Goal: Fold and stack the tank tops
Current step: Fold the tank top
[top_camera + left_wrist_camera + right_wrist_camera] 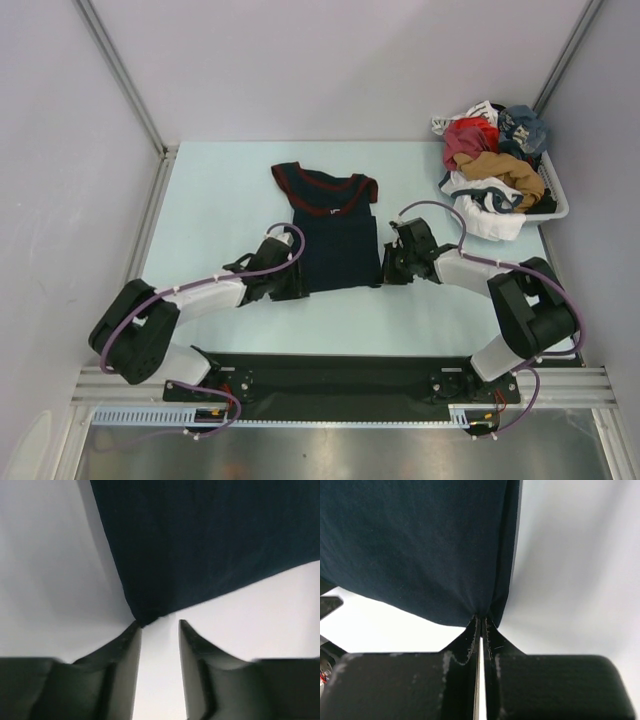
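Observation:
The dark navy tank top point(335, 228) with maroon trim lies on the table with its lower half folded up, neck to the far side. My left gripper point(288, 280) is open at the near left corner of its fold; in the left wrist view point(159, 625) the cloth's corner point(145, 616) touches the left fingertip and nothing is between the jaws. My right gripper point(388, 262) is at the near right corner of the fold; in the right wrist view point(482, 619) it is shut on the navy cloth point(445, 545). The white tank top with navy trim lies in the basket heap point(490, 205).
A white basket point(556, 206) at the back right holds a heap of clothes, red, tan, blue and white. Grey walls enclose the pale table point(220, 200) on the left, back and right.

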`<state>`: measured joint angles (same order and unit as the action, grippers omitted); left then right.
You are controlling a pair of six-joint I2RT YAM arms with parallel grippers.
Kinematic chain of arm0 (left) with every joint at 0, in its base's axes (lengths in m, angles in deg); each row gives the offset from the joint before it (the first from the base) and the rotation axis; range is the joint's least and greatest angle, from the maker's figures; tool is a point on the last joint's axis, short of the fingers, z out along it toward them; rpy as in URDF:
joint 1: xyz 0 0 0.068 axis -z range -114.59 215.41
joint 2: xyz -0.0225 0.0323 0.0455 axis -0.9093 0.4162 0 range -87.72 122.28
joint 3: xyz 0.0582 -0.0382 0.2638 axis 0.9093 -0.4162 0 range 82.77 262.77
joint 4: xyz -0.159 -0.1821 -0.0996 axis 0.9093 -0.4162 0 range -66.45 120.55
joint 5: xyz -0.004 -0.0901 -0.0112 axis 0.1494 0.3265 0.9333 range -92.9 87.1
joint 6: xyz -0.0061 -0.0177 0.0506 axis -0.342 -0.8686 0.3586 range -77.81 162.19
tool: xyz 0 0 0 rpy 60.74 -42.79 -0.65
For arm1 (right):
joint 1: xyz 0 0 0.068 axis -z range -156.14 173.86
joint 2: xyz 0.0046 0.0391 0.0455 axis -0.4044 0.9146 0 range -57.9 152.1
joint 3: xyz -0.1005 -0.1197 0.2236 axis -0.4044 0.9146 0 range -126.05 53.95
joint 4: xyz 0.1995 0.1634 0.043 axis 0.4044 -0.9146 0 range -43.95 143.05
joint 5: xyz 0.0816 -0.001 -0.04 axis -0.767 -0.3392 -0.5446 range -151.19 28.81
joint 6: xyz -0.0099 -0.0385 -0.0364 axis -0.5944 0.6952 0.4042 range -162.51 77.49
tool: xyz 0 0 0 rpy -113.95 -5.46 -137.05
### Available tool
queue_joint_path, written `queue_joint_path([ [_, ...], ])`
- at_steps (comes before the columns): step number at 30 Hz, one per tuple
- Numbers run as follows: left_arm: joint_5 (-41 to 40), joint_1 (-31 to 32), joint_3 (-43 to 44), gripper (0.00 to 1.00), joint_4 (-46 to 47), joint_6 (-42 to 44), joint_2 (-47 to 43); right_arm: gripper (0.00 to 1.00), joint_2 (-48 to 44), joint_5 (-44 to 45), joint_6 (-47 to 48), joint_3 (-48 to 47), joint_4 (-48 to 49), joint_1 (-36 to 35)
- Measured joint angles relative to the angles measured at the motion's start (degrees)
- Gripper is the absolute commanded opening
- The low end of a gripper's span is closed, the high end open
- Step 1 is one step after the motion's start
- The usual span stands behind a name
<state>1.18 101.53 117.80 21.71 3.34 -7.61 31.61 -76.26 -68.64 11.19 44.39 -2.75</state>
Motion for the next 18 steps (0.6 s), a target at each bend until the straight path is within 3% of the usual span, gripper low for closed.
queue_joint_path([
  [3,-1.0,0.0,1.2,0.0,0.1,0.4,2.6,0.01,-0.6,0.5,-0.4,0.6,0.6,-0.3],
  [8,-1.9,0.2,2.0,0.0,0.4,1.3,3.9,0.01,-3.4,1.4,-1.4,2.6,-0.4,-1.5],
  [14,-2.0,2.1,-3.2,0.0,-0.4,1.0,-2.4,0.02,-12.1,4.2,-4.6,6.9,-5.0,-7.0],
  [18,-2.0,6.3,-7.9,0.02,-3.5,-0.8,-9.6,0.24,-18.1,6.4,-8.1,9.8,-9.4,-11.9],
])
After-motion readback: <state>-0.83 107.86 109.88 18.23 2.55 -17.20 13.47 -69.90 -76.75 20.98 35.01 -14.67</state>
